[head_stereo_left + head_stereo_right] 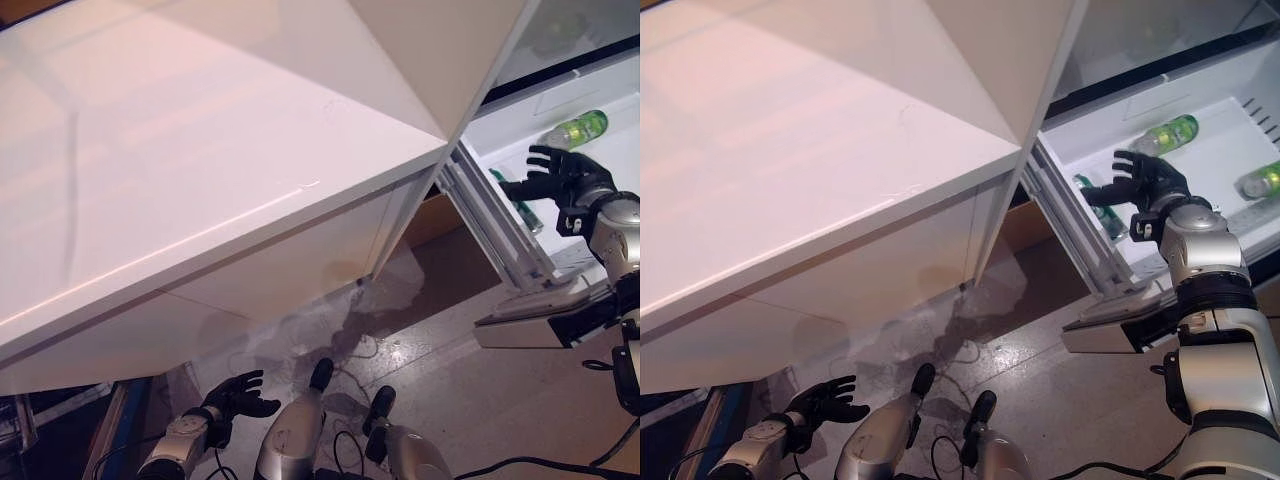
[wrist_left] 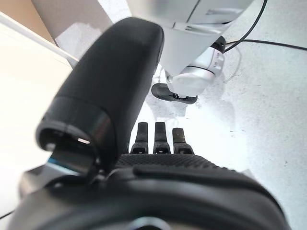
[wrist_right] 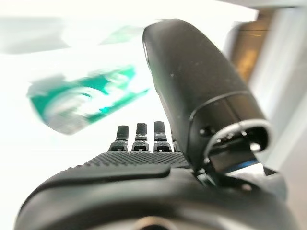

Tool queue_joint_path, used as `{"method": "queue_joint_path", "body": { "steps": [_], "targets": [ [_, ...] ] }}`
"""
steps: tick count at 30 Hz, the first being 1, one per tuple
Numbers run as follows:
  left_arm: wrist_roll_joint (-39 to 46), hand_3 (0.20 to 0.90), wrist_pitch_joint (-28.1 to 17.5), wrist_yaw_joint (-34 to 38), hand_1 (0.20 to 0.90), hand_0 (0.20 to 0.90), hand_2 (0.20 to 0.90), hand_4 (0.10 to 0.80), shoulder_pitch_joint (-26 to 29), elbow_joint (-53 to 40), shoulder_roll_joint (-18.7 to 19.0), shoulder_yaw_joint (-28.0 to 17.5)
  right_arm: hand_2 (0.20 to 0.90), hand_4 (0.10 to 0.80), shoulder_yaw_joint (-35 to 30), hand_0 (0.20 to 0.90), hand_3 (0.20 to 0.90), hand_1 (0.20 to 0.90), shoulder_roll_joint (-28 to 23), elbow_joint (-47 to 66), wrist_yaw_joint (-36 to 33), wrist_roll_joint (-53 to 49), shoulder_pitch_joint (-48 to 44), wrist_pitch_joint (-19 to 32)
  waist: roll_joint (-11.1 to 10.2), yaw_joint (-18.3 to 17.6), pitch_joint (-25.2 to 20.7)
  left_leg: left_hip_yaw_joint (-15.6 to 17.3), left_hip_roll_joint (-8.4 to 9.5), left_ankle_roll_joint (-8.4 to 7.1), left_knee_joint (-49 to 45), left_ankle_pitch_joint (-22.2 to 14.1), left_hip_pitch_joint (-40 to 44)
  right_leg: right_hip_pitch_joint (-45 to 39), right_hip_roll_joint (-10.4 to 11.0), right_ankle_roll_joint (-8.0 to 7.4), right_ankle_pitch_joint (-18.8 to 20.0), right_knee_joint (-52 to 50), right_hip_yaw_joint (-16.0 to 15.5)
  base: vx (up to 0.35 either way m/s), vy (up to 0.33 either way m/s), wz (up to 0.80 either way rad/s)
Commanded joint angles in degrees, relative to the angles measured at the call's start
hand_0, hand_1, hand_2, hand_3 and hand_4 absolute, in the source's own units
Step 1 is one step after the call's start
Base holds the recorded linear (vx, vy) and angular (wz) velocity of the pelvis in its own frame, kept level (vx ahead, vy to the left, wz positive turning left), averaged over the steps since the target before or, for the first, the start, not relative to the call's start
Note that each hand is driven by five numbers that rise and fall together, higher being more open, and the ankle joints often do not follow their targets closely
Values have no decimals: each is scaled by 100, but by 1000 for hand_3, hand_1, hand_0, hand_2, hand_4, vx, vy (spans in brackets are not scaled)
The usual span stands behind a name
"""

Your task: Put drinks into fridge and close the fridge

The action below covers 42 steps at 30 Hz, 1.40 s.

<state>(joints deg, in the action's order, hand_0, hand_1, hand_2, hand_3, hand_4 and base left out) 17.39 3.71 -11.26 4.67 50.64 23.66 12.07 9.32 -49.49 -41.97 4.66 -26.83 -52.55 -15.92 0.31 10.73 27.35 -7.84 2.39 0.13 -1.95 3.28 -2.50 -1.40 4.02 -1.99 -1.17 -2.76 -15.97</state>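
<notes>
The white fridge drawer [image 1: 1087, 243] is pulled open at the right. Green bottles lie on their sides in it: one at the back [image 1: 1166, 133], one at the right edge [image 1: 1264, 180], and a green drink [image 1: 1098, 210] against the near wall. My right hand [image 1: 1152, 181] hovers over the drawer with fingers spread, open and empty, just right of that drink. In the right wrist view the straight fingers [image 3: 138, 138] point toward a green drink [image 3: 81, 99]. My left hand [image 1: 236, 394] hangs low over the floor, open and empty; it also shows in the left wrist view [image 2: 158, 139].
A large white countertop juts across the upper left, its corner close to the drawer. Grey mottled floor [image 1: 440, 340] lies below. A brown surface [image 1: 432, 220] shows behind the drawer's left side. A blue strip [image 1: 125, 420] stands at the lower left.
</notes>
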Motion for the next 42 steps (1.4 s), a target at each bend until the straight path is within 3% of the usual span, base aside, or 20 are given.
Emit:
{"method": "queue_joint_path", "body": {
  "steps": [1,7,13,20,26,33,42],
  "targets": [
    [-231,900,-29,146,900,900,900,800,-653,95,55,4,900,800,-259,900,900,900,-794,987,-656,-396,244,948,-247,-258,-1095,408,102,39,-267,-608,-38,332,-211,-21,-359,-559,512,0,23,-25],
    [-381,900,-13,187,900,900,900,800,-683,454,-103,-64,900,800,-1123,900,900,900,-740,1704,-1420,-1274,897,1474,-294,-546,-1604,646,101,59,-235,-792,215,176,-214,-97,-389,-433,738,26,23,-27],
    [-500,900,-17,165,900,900,900,800,-630,731,-312,4,900,800,-2075,900,900,900,-98,1803,-2350,-1937,1907,1858,-248,-825,-1942,916,101,118,-283,-1036,561,-51,-196,-157,-438,-390,961,67,9,-32],
    [-624,900,66,100,900,900,900,800,-657,731,-410,51,900,800,-2253,900,900,900,616,1890,-2506,-1632,2806,2288,-229,-941,-1947,1044,129,226,-702,-1337,636,-143,-94,-147,-493,-501,1098,64,-26,-29],
    [-544,900,94,111,900,900,900,800,-599,699,-438,136,900,800,-2120,900,900,900,1031,1846,-2358,-1696,2968,2520,-215,-878,-1636,1000,149,360,-1544,-1742,332,76,90,-22,-714,-1152,983,11,-15,-8],
    [-297,900,130,314,900,900,900,800,-404,428,-370,231,900,800,-1826,900,900,900,895,1593,-1886,-2023,2367,2601,-133,-673,-955,945,271,595,-3108,-2200,-896,1164,301,229,-1136,-2808,791,-133,8,18],
    [137,900,85,565,900,900,900,800,-391,332,-370,138,900,800,-1412,900,900,900,715,1004,-1454,-2071,1491,2514,7,-447,-544,871,398,653,-3865,-2221,-1764,2063,374,434,-1338,-3761,680,-89,50,13]
  ]
}}
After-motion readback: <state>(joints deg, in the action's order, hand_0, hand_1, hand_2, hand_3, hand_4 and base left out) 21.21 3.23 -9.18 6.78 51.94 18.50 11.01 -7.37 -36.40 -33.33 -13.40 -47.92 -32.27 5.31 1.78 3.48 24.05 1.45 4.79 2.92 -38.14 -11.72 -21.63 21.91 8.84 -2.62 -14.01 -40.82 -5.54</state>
